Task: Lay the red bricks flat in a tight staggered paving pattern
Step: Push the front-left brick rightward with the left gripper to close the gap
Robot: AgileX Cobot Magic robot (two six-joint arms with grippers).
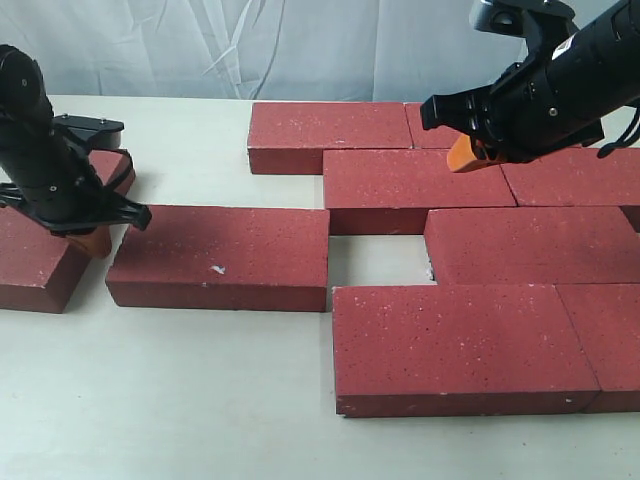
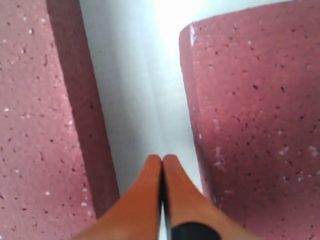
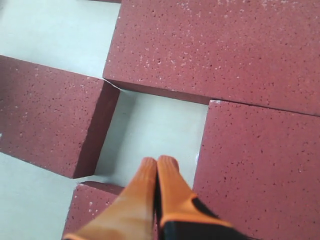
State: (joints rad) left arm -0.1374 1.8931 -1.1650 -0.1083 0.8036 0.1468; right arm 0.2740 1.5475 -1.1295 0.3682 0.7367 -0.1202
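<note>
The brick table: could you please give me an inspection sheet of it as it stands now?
Surface: pale table, matte.
Job's things: red bricks lie flat; right group staggered around one open gap; chipped brick beside it; far-left brick lies apart.
Clutter: nothing seen.
Grippers: left gripper shut, low between the two left bricks; right gripper shut, above the paved group.
Cables: dark cable loops by the right arm.
Surroundings: white cloth backdrop.

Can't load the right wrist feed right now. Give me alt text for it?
The right end effector, its orange fingers shut together and holding nothing, points toward a rectangular unfilled gap among flat red bricks. Bricks border the gap on at least three sides.
</note>
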